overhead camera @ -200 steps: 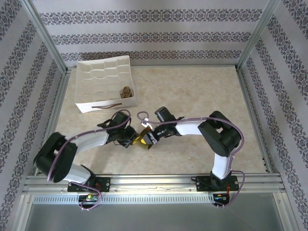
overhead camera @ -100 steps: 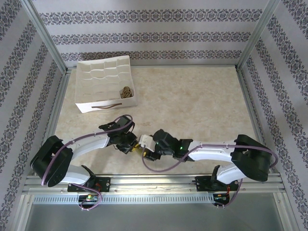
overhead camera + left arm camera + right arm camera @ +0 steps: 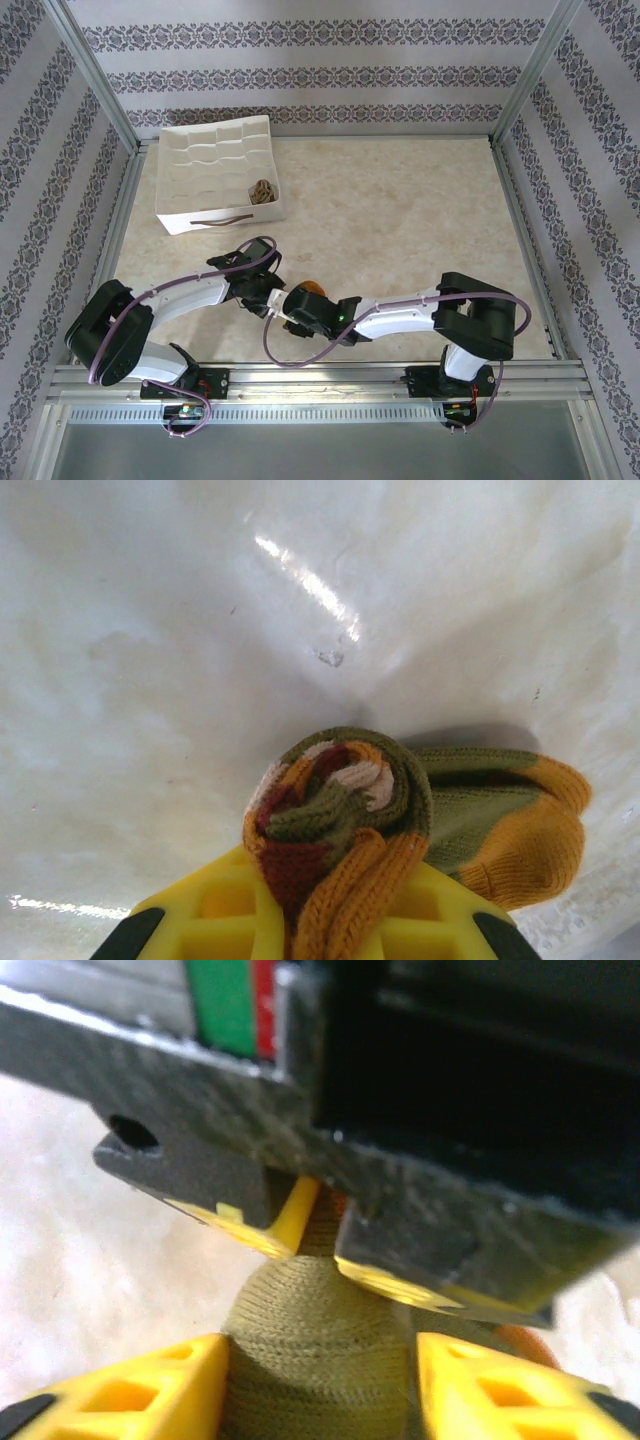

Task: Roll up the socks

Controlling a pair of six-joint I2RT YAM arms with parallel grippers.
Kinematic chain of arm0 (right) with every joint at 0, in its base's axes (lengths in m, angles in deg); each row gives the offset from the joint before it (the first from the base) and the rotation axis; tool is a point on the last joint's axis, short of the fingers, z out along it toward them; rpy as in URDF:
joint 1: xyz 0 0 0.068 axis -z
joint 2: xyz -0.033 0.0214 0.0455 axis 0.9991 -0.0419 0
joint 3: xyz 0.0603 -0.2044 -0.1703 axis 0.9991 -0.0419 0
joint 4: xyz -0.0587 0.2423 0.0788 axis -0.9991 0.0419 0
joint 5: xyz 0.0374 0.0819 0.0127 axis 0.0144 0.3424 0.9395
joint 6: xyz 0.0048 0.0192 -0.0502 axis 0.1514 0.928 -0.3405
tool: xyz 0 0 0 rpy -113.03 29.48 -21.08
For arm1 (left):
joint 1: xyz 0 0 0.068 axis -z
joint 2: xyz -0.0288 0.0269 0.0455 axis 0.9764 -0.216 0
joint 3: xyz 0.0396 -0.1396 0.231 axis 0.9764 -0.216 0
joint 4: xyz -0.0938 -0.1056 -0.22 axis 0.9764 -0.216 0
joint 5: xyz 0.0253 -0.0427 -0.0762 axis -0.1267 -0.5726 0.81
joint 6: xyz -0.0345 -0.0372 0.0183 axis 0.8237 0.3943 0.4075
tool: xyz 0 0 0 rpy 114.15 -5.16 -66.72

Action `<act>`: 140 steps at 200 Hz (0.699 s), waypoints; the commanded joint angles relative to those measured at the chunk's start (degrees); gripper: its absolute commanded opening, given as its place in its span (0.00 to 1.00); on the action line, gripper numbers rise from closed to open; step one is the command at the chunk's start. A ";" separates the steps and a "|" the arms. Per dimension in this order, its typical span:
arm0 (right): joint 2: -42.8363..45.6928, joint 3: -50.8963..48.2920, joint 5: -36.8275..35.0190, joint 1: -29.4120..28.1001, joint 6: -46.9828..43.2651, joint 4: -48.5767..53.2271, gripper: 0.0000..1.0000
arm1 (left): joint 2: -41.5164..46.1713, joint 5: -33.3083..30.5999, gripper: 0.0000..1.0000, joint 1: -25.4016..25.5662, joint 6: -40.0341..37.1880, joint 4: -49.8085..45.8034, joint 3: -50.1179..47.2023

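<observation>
The olive sock (image 3: 340,800), with orange toe and striped cuff, is coiled into a roll on the table near the front edge; its orange end (image 3: 312,290) shows between the two arms. My left gripper (image 3: 325,885) is shut on the roll's striped end, and it sits low at the sock (image 3: 268,298). My right gripper (image 3: 322,1360) meets it from the other side (image 3: 298,312), its yellow fingers (image 3: 170,1380) closing on both flanks of the olive roll (image 3: 320,1330). The argyle sock (image 3: 262,190) lies rolled in the tray's near right compartment.
The white divided tray (image 3: 180,222) stands at the back left, a brown strap on its front wall. Metal frame rails (image 3: 320,375) run along the near edge and both sides, the near one just in front of the grippers. Open tabletop (image 3: 400,200) stretches to the right and back.
My right arm has swung low and to the left, bringing its gripper up to the roll; its jaws opened and are now closing around it. My left gripper kept its hold and shifted only slightly.
</observation>
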 commanded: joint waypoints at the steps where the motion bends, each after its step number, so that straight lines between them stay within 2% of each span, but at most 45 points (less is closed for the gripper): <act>1: -2.18 1.53 -3.72 0.73 4.31 7.48 0.37 | 1.70 -0.67 0.00 0.58 -0.50 -1.03 -0.99; 17: -2.39 0.33 -2.03 1.16 7.73 9.58 0.17 | 2.88 -1.15 0.01 0.58 -1.19 -0.48 -0.44; 27: -2.20 -1.16 -0.61 1.25 9.60 9.51 0.07 | 3.50 -1.33 0.09 0.58 -1.63 -0.24 -0.12; 35: -2.13 -2.22 0.84 1.53 11.09 9.67 0.00 | 3.99 -1.47 0.19 0.51 -1.83 -0.11 0.10; 58: -0.79 -6.71 6.15 2.81 15.22 7.00 0.00 | 5.58 -2.02 0.52 0.15 -1.58 0.22 0.15; 77: 1.33 -11.34 10.94 4.35 18.98 1.93 0.00 | 6.84 -2.71 0.70 -0.38 -1.58 -0.35 0.19; 100: 2.64 -14.88 15.14 6.22 22.33 -1.48 0.00 | 8.33 -3.68 0.77 -0.89 -2.11 -0.98 0.09; 140: 3.64 -20.54 20.15 9.17 27.62 -6.95 0.00 | 10.50 -3.98 0.76 -0.92 -4.18 1.14 -1.17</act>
